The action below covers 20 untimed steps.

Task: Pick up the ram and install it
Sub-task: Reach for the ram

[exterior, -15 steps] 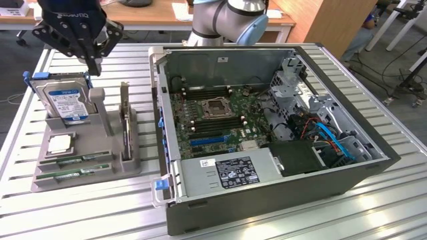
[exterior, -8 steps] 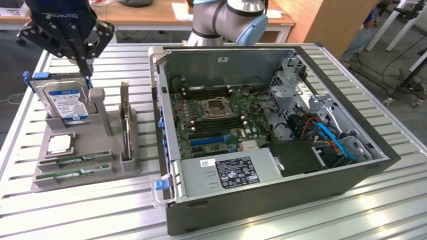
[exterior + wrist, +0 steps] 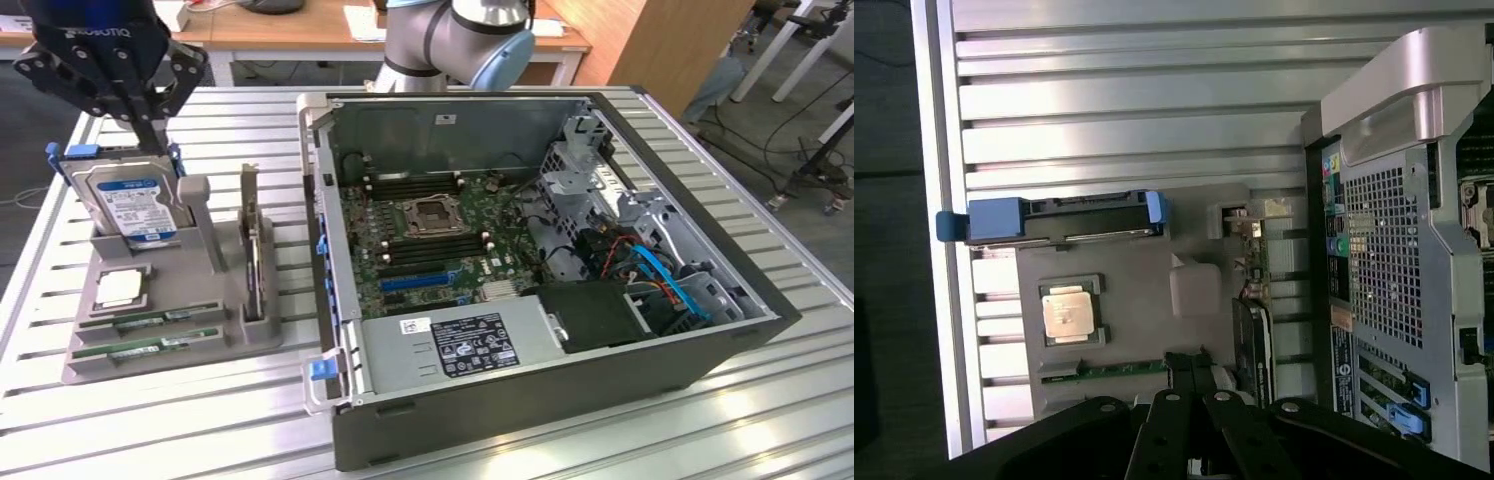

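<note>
Ram (image 3: 150, 320) is stood on edge at the near end of the grey holder (image 3: 174, 360), on the exterior view's left, beside its twin (image 3: 144, 348). Light, stiff, fragile handling is expected; the long edges are favoured. The gripper (image 3: 140, 128) is shut, empty, apparently above the holder.

- Your exterior view looks down slantwise from a mid distance over the counter (image 3: 774, 400), computer case (image 3: 534, 420) and parts holder (image 3: 147, 368).
- Your wrist view faces straight down, close; both share the holder and the case's edge.
</note>
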Available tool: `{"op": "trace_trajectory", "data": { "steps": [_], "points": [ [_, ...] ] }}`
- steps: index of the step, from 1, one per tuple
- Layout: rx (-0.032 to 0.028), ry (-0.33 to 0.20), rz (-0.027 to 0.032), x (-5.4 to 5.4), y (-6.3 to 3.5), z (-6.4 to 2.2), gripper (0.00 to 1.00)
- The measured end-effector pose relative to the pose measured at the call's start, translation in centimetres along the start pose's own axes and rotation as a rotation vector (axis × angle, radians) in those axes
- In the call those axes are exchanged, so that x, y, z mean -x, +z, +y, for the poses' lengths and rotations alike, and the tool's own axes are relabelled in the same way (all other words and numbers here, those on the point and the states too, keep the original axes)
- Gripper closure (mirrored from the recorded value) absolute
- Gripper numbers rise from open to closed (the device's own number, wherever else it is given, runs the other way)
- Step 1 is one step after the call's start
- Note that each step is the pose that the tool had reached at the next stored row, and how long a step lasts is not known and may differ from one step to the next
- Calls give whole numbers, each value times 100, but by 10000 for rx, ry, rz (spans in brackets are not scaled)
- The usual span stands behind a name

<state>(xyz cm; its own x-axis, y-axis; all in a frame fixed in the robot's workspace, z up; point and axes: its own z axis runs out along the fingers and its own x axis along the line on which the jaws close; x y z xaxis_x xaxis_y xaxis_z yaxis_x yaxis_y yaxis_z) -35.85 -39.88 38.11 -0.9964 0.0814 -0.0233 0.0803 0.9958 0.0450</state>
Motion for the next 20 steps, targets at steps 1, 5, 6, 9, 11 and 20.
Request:
{"op": "trace_trajectory", "data": {
  "steps": [1,5,6,9,11,20],
  "points": [
    [0,1,-1,-18,1,-2,91],
    [1,7,-1,-81,4,-7,91],
    [0,6,-1,-81,4,-7,91],
    [0,6,-1,-81,4,-7,91],
    [0,6,0,-82,3,-7,91],
    [0,7,0,-74,-1,-105,91]
  ]
}}
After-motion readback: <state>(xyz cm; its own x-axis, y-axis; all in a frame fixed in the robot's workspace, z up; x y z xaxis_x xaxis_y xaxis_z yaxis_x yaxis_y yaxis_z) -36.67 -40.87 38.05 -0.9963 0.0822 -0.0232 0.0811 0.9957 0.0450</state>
